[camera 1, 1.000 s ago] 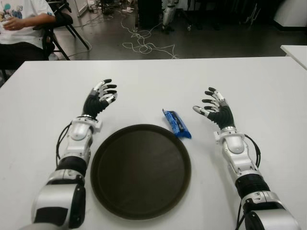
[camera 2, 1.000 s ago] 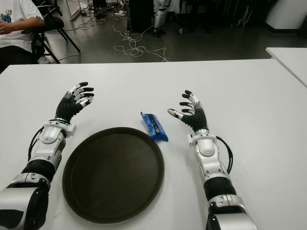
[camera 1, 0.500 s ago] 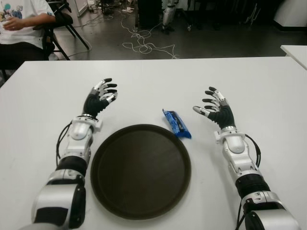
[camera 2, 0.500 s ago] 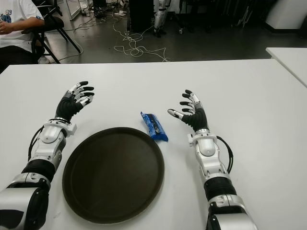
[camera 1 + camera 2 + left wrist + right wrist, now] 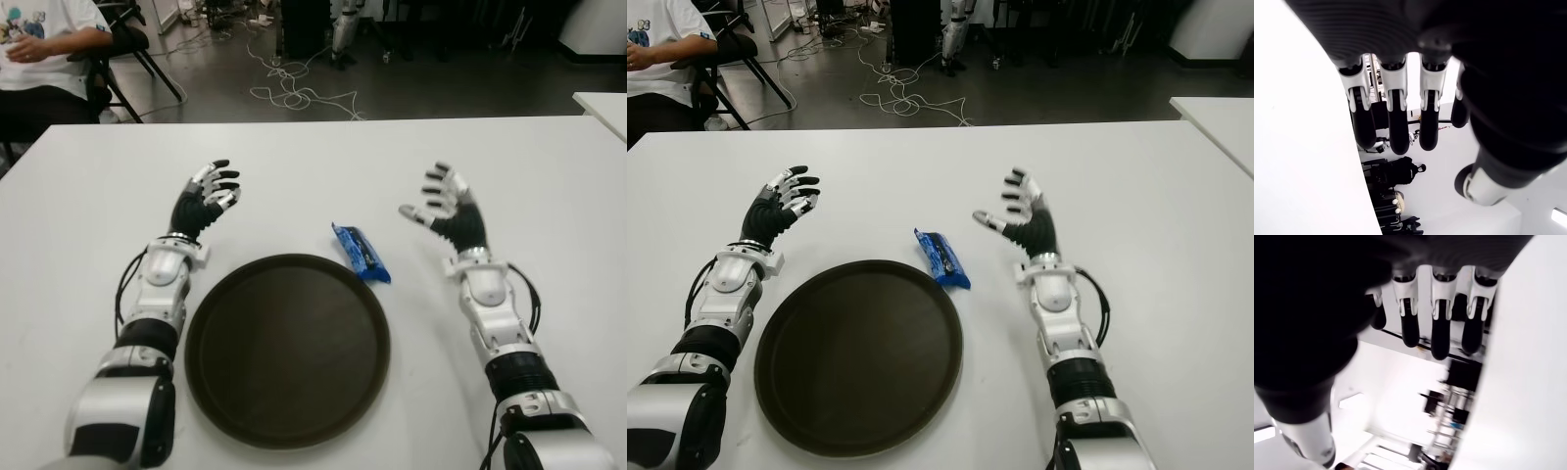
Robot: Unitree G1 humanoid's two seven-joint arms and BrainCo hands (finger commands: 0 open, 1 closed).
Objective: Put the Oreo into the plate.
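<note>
Both hands empty, fingers spread. Right hand (image 5: 446, 208) just lifted, drifted outward from Oreo (image 5: 361, 253) beside plate (image 5: 287, 348); grasp not begun. Left hand (image 5: 204, 201) unchanged over counter (image 5: 313, 166).

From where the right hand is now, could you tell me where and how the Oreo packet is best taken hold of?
Probably pinch the Oreo packet across its narrow middle, coming down from above. It lies flat on the table, long and slim, angled beside the plate rim, so only its long sides offer purchase. The open right hand is nearest, on its right; the left hand shows beyond the plate's far left side.
</note>
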